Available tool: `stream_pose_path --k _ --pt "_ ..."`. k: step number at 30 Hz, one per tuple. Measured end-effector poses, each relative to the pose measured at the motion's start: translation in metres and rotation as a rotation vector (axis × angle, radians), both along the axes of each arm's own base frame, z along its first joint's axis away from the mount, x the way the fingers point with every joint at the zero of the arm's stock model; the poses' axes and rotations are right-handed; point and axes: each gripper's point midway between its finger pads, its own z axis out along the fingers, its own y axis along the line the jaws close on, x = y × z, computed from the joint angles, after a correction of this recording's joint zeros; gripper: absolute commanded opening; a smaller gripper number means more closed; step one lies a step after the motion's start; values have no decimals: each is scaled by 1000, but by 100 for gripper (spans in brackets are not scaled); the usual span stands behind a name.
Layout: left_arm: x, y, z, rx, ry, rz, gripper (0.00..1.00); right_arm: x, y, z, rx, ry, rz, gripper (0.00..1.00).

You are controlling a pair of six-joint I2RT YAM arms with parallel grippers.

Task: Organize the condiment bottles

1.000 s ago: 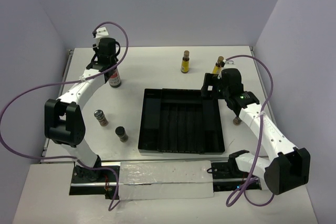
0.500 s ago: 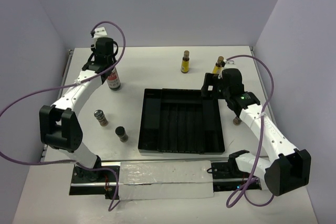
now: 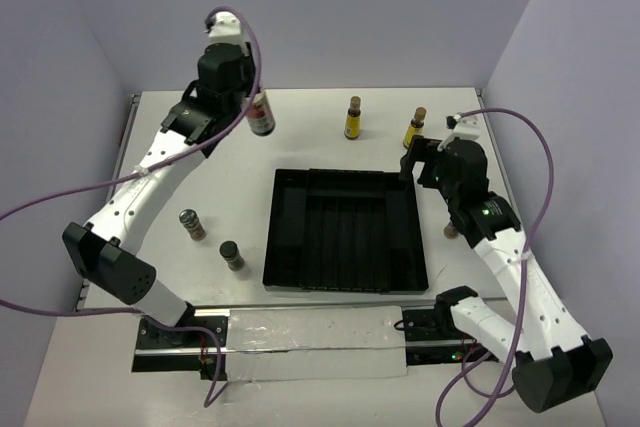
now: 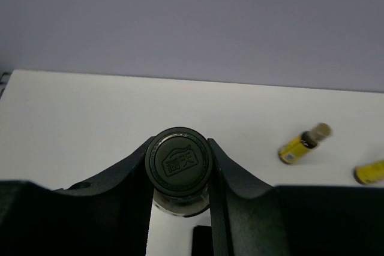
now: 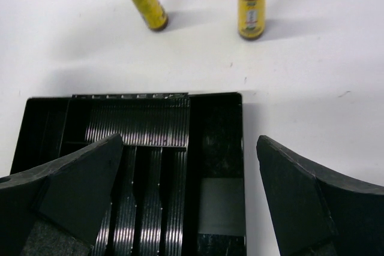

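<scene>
My left gripper [image 3: 252, 99] is shut on the black cap [image 4: 178, 163] of the taller clear bottle with the red-white label [image 3: 262, 116] and holds it in the air over the back left of the table. Two slim yellow bottles [image 3: 353, 118] [image 3: 414, 129] stand at the back; they also show in the right wrist view [image 5: 146, 1] [image 5: 251, 4]. Two short dark jars [image 3: 191, 224] [image 3: 232, 255] stand left of the tray, and a third [image 3: 452, 231] stands to its right. My right gripper [image 3: 420, 160] is open and empty above the tray's back right corner.
The black ridged tray [image 3: 283, 247] lies in the middle of the table, with nothing in it; its long slots show in the right wrist view [image 5: 150, 130]. Grey walls close in the table at the back and on both sides.
My left gripper has lifted the tall bottle off the table and carried it up and to the right. My right gripper has shifted a little to the right.
</scene>
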Motion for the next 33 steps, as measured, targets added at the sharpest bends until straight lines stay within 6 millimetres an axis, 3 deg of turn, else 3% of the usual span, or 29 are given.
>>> stream_pose_path --k 4,7,11,16,22,28,33 --pt "-16 -64 26 -15 -46 -140 10 -15 -16 25 1 -91 -61 100" --pt "-19 -107 31 -34 -59 -227 10 -32 -30 52 17 -195 -110 100" --pt "-17 -151 12 -17 -29 -293 10 -49 -46 75 30 -288 -176 100" --pt "-15 -194 -28 31 31 -348 10 -49 -54 69 8 -263 -216 100" --pt "-24 -222 -57 61 79 -397 10 -47 -55 57 -10 -224 -222 100" --pt "-28 -230 -64 39 83 -411 10 -51 -56 52 -8 -228 -221 100" --pt "-33 -231 -93 60 132 -415 10 -51 -56 53 -7 -232 -222 100"
